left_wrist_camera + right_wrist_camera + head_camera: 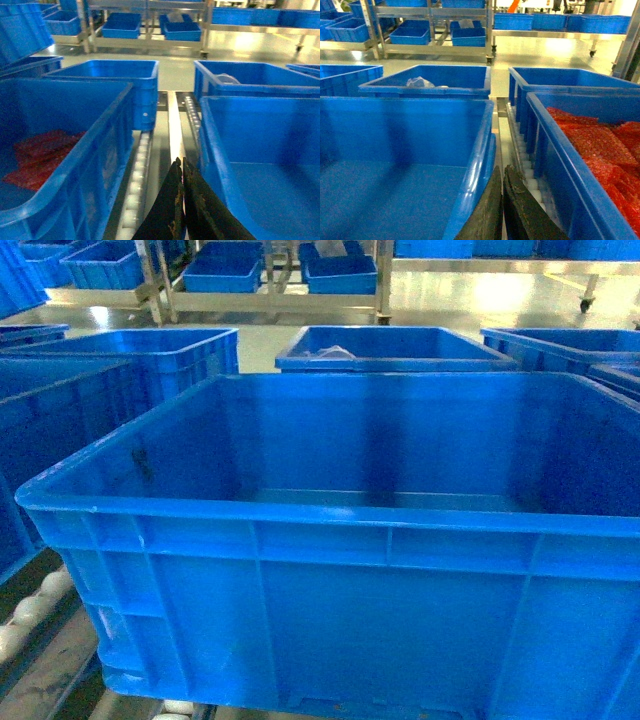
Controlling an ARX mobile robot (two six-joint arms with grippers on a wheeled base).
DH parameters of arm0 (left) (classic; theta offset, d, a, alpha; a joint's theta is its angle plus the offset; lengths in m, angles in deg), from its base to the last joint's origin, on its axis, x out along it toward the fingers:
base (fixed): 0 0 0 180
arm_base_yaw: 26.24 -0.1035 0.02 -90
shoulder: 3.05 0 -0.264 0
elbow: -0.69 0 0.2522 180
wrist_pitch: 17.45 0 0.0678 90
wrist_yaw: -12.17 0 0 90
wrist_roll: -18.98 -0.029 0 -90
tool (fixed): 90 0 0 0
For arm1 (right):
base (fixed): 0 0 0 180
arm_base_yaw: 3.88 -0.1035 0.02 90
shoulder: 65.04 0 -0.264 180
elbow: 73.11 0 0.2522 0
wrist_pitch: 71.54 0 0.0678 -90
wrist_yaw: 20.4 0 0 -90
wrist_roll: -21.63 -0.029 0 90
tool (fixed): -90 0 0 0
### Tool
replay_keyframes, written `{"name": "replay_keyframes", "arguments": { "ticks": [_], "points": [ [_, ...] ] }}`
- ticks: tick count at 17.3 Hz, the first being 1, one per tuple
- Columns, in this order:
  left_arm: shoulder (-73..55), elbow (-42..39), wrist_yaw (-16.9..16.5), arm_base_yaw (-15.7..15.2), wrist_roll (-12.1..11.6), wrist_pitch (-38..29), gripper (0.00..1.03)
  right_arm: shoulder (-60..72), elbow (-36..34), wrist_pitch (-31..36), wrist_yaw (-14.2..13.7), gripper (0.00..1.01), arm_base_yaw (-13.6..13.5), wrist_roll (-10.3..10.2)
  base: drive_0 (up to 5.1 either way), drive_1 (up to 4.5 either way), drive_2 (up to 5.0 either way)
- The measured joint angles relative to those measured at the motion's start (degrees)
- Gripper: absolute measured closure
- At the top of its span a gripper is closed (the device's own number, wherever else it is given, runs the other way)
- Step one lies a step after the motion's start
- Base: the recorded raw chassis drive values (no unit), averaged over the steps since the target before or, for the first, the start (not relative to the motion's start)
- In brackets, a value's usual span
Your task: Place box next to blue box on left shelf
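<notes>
On the left shelf (40, 610) sits the box (340, 590); both arms' jaws clenched, grasping nothing.

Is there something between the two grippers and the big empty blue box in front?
Nothing visible. The left gripper sits shut in the gap just outside the box's left wall, above the left shelf's rollers. The right gripper sits shut just outside its right wall, beside the crate of red material.
</notes>
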Motion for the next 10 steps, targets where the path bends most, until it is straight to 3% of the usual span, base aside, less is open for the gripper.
{"name": "replay_keyframes", "arguments": {
  "ticks": [2,3,10],
  "points": [
    [5.38,-3.17,-1.11,-2.58,-0.07,2.99,1.00,-4.92,-2.64,-3.48,0.42,1.00,-0.33,0.00,0.0,0.00,0.0],
    [6.75,-5.01,-1.55,-2.40,-0.09,0.94,1.00,-5.35,-4.72,0.79,0.44,1.00,-0.33,0.00,0.0,0.00,0.0],
    [23.76,-9.11,-1.70,-2.25,-0.11,15.21,1.00,-23.04,-7.45,-15.76,0.42,1.00,-0.33,0.00,0.0,0.00,0.0]
  ]
}}
